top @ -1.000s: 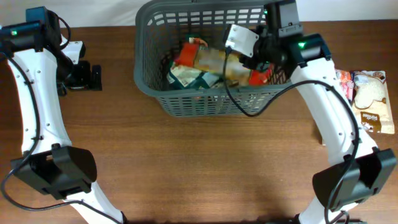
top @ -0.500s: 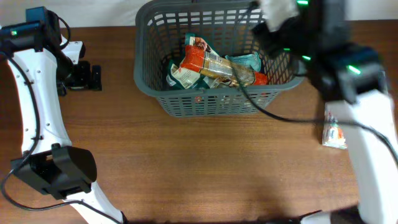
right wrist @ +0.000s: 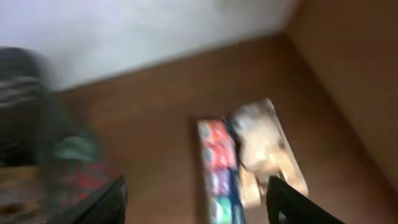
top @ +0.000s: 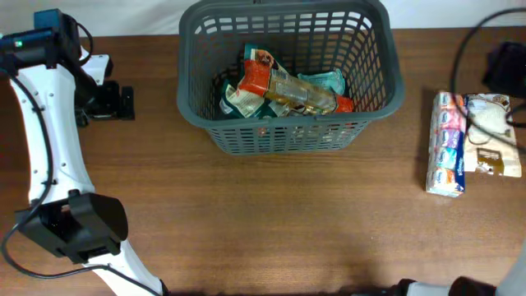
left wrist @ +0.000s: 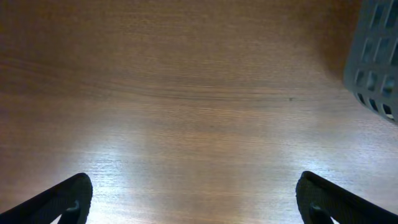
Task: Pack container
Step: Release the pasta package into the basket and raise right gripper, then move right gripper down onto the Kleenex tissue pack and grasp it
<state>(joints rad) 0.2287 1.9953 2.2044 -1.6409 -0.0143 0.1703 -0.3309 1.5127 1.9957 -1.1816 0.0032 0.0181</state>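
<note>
The dark grey slotted basket (top: 288, 131) stands at the back middle of the table and holds several snack packets (top: 283, 86). Its corner shows in the left wrist view (left wrist: 376, 56) and, blurred, in the right wrist view (right wrist: 31, 118). My left gripper (top: 126, 103) hangs well above bare wood left of the basket, open and empty (left wrist: 194, 186). My right gripper (right wrist: 196, 190) is open and empty, high above a long multicolour packet (right wrist: 216, 165) and a white-and-brown packet (right wrist: 264, 146). In the overhead view only dark and white parts of the right arm (top: 503, 66) and its cable show at the right edge and lower right corner.
The long multicolour packet (top: 448, 144) and the white-and-brown packet (top: 493, 131) lie side by side on the table right of the basket. A white wall (right wrist: 155, 31) rises behind the table. The right wrist view is motion-blurred.
My right arm has risen out of the basket and swung to the right edge, uncovering the multicolour packet. The packets in the basket lie rearranged. The left arm has not moved.
</note>
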